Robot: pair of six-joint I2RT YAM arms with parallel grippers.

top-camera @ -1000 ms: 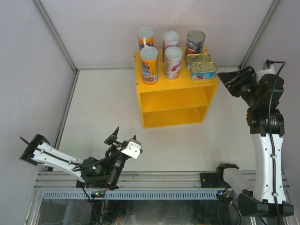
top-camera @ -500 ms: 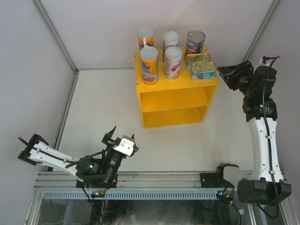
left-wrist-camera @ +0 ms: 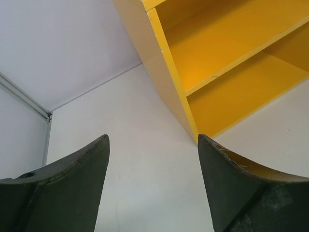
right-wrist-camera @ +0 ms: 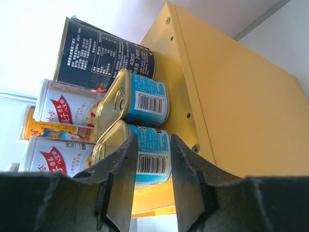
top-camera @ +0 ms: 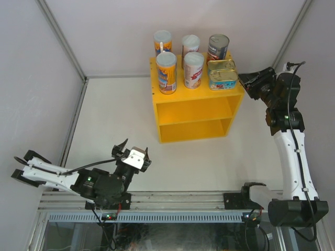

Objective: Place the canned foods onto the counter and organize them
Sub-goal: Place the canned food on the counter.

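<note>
Yellow counter (top-camera: 198, 92) top carries all seven cans (top-camera: 193, 65); looks finished. Left hand (left-wrist-camera: 152, 145) splayed empty; right hand (right-wrist-camera: 154, 159) narrowly parted, empty.

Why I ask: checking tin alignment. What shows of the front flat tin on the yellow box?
The front flat tin is rounded-rectangular metal, with a gold-coloured lid and a blue barcoded label. It lies lid-up on top of the yellow box, near its right front corner, seemingly touching the second tin behind. The right end effector is beside its right end; contact unclear.

Lab enclosure, white walls (top-camera: 104, 36), aluminium rail (top-camera: 183, 200)
</note>
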